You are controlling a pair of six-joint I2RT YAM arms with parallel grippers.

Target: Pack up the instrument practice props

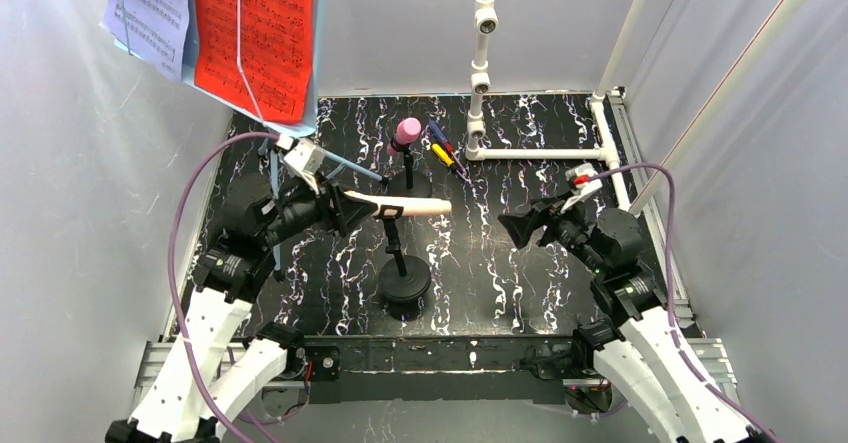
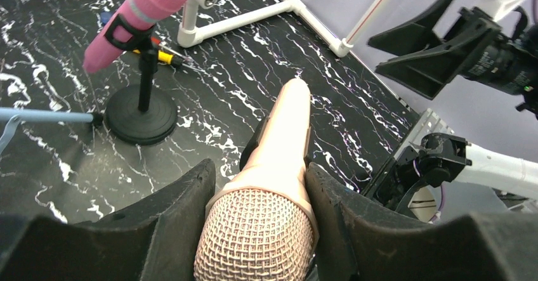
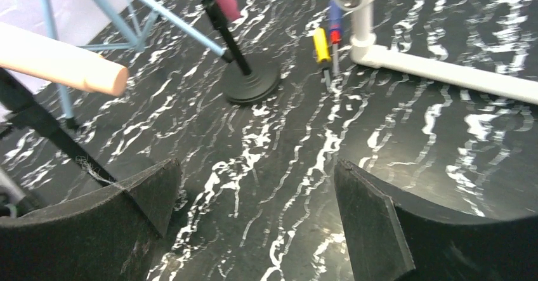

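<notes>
Marbled table (image 1: 500,263): pink microphone (image 1: 407,131), beige microphone (image 1: 412,206), two holders (image 1: 404,283), two screwdrivers (image 1: 445,153)

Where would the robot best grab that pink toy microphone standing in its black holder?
Grip the pink toy microphone on its thick upper body, above the black clip, with the open right pincer coming from the side, across its round width. It leans head-up in the clip, so it should probably slide out upward along its slant.

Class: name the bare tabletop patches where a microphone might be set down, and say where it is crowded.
Bare: the strip between the near holder base and the right hand; also the patch between that hand and the PVC frame. Crowded: far centre, around the pink microphone, screwdrivers and rack legs.
</notes>
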